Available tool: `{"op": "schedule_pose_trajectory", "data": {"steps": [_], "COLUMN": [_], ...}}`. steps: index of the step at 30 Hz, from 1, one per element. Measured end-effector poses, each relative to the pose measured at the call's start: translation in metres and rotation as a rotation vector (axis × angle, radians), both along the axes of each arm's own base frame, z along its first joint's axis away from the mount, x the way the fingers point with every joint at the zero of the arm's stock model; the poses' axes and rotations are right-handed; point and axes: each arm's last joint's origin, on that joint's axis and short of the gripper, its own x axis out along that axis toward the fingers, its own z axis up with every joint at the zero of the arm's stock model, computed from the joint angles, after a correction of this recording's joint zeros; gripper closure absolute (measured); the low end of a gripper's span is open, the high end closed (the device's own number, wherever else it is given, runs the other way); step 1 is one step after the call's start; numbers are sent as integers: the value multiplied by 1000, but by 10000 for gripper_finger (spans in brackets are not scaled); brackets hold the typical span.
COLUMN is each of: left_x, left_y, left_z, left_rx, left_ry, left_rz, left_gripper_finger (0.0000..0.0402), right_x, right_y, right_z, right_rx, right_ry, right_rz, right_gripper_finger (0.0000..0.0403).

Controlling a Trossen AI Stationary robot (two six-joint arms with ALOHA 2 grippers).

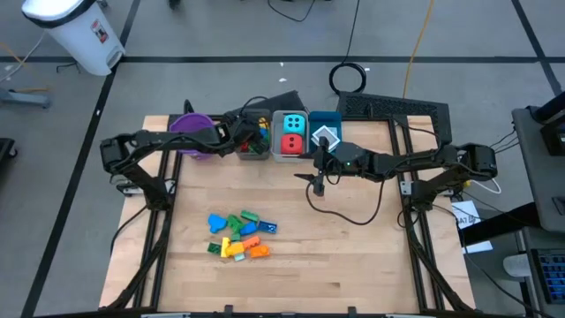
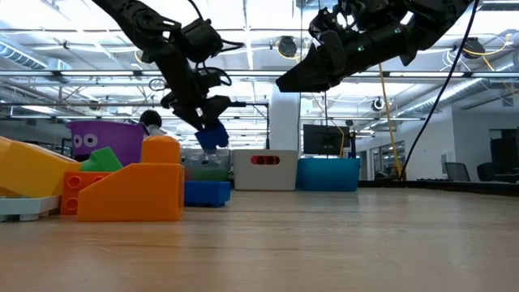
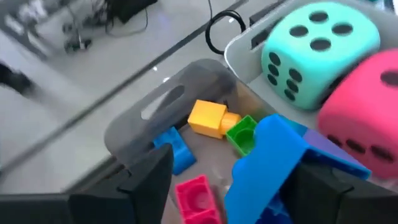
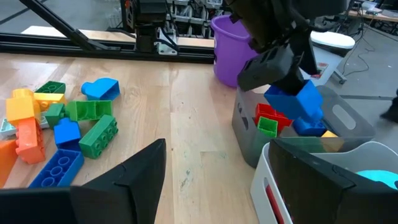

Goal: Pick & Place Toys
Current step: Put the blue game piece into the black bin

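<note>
In the high view, the left gripper [image 1: 250,135] is reached over the grey bin [image 1: 253,150] at the far edge of the table [image 1: 353,256], just beside the purple bucket [image 1: 192,132]. The white bin [image 1: 292,136] next to it is filled by a cyan die [image 1: 294,123] and a red die [image 1: 292,143], and a blue bin [image 1: 325,132] stands on its other side. The right gripper [image 1: 319,181] is hung over bare table in front of the bins. A loose pile of bricks [image 1: 240,237] (blue, green, yellow and orange) is left near the table's front.

In the low view, a blue brick [image 2: 212,136] is seen being let go from the left gripper's jaws, raised above the bins. An orange brick [image 2: 134,191] is set close to the lens.

In the left wrist view, the blue brick [image 3: 273,165] is let go between the jaws directly over the grey bin [image 3: 155,118], where a yellow brick [image 3: 207,117], a green one [image 3: 241,132], a smaller blue one [image 3: 177,149] and a pink one [image 3: 198,198] are already laid.

In the right wrist view, the right gripper's jaws are spread wide with nothing between them. The left gripper [image 4: 292,84] is shown above the grey bin [image 4: 249,134], and the pile of bricks [image 4: 62,127] is spread well apart from the bins.
</note>
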Motion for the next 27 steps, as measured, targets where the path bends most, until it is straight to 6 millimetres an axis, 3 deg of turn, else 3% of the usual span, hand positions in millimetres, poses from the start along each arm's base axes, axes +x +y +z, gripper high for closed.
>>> {"op": "schedule_pose_trajectory", "data": {"steps": [8,13,17,27], "left_x": [0,-3,-7,-5], "left_y": [4,7,7,1], "left_z": [-6,-4,-6,-2], "left_rx": [-174,-47,-78,-110], "left_ry": [-126,-3,-76,-75], "left_rz": [-1,5,158,59], "left_gripper_finger": [124,124,124,124], "right_x": [0,0,0,0], "right_y": [0,0,0,0], "right_z": [0,0,0,0], "right_rx": [0,0,0,0], "right_ry": [1,1,1,1], "right_rz": [0,0,0,0], "right_gripper_finger": [147,147,147,147]}}
